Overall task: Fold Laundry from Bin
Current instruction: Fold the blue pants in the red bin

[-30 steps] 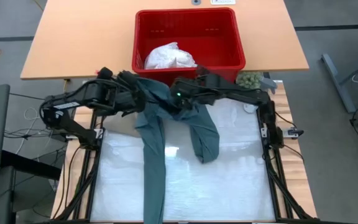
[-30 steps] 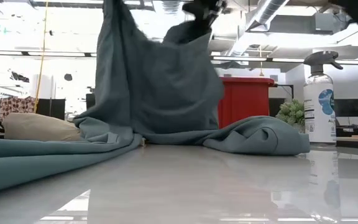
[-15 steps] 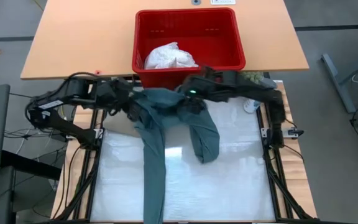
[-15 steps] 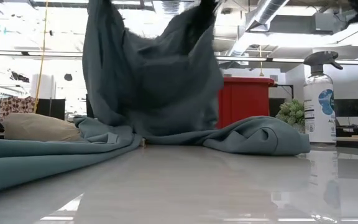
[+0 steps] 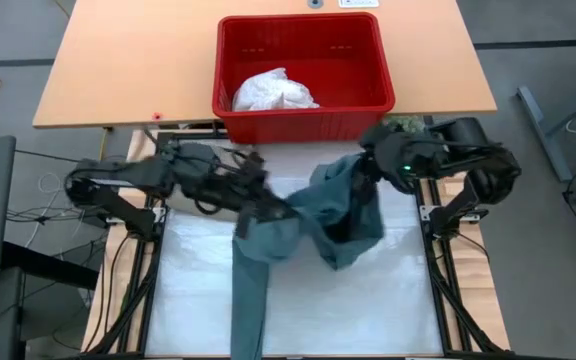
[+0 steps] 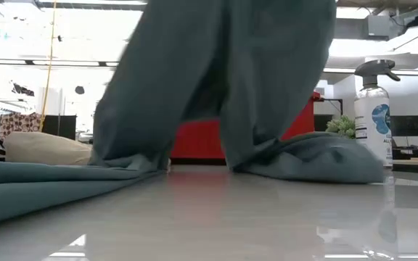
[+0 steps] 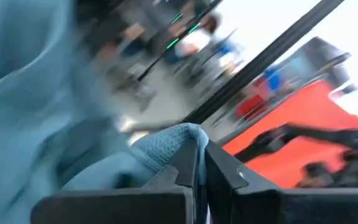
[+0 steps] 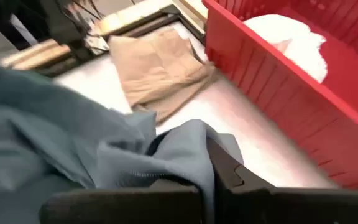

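Both grippers, left gripper (image 5: 265,205) and right gripper (image 5: 368,170), pinch teal garment (image 5: 313,215) aloft; it blocks red bin (image 5: 303,110). Beige garment (image 8: 157,68), spray bottle (image 6: 374,109) nearby.

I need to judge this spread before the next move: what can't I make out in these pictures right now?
- Left tool: shut on the teal garment; the high view blurs it and cloth covers it.
- Right tool: shut on that garment; its tips are unclear in the high view.
- Red bin: mostly hidden by hanging cloth in the low view.
- Beige garment: hidden under the left arm in the high view.
- White garment: bunched, shape unreadable.
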